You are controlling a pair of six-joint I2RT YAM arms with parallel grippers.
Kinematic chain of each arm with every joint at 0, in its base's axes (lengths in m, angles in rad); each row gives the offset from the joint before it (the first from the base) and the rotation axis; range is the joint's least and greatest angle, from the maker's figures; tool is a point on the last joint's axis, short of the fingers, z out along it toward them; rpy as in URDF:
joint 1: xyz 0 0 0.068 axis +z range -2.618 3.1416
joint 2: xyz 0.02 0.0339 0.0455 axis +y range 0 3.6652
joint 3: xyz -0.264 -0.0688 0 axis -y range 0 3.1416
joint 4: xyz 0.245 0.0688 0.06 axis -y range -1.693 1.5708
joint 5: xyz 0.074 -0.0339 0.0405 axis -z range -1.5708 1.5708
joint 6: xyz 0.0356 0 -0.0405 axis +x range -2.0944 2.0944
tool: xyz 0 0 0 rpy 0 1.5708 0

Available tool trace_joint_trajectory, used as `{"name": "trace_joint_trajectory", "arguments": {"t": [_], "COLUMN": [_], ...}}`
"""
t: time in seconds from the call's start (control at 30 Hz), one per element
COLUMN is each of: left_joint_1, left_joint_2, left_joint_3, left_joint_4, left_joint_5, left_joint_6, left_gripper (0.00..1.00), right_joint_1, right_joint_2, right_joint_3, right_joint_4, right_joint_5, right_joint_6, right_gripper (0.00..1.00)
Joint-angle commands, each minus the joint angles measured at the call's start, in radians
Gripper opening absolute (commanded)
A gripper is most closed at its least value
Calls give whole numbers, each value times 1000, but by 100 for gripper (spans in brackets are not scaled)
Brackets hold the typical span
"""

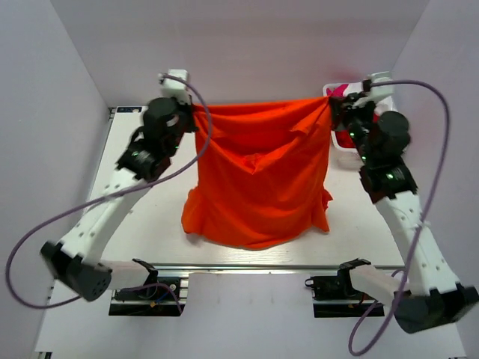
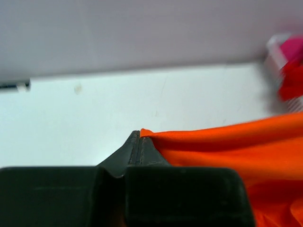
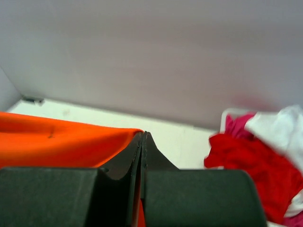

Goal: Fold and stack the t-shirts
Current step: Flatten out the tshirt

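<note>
Step in hand: spreading out, with no fold made yet. The left tool and right tool, both pinched shut, each grip a top corner of the orange t-shirt. It hangs stretched between them at the far side, its lower edge crumpled on the white table. The cloth is thin, soft and matte, sagging into creases at centre. Next move probably calls for lowering it flat and smooth. A red shirt, pink shirt and white shirt lie heaped far right.

Plain bright orange tee; a red tee, pink tee and white tee; white worktop.
</note>
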Motion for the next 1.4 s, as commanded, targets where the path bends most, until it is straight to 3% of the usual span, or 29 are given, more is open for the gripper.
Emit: {"name": "trace_joint_trajectory", "arguments": {"t": [0.0,0.2,0.43,0.63,0.67,0.73,0.77,0.8,0.83,0.87,0.97,1.0,1.37], "left_joint_1": [12,70,142,194,206,217,217,226,226,226,226,226,226], "left_joint_2": [103,429,775,939,974,988,997,997,988,988,947,938,807], "left_joint_3": [-71,-5,269,453,474,497,497,497,485,475,475,475,439], "left_joint_4": [-11,-90,-169,-227,-250,-250,-235,-224,-212,-196,-196,-196,-238], "left_joint_5": [-65,-65,-76,-39,-19,9,39,53,65,76,76,76,128], "left_joint_6": [-93,-174,-208,-208,-208,-208,-196,-196,-185,-185,-164,-164,-141], "left_gripper": [0,0,0,0,4,21,51,69,88,100,100,100,100], "right_joint_1": [-10,-10,-9,-10,-8,-10,-10,-8,-8,-8,-5,-5,-2], "right_joint_2": [109,399,753,883,909,929,941,946,956,961,970,970,886], "right_joint_3": [-91,-173,82,207,230,241,261,266,282,290,328,345,319], "right_joint_4": [91,181,98,26,23,16,15,6,-3,-10,-69,-77,-139], "right_joint_5": [14,29,132,201,204,217,217,217,211,207,200,195,49], "right_joint_6": [39,86,6,3,0,-11,-17,-19,-23,-29,-40,-37,-25], "right_gripper": [0,0,0,0,0,0,5,12,41,53,87,90,90]}}
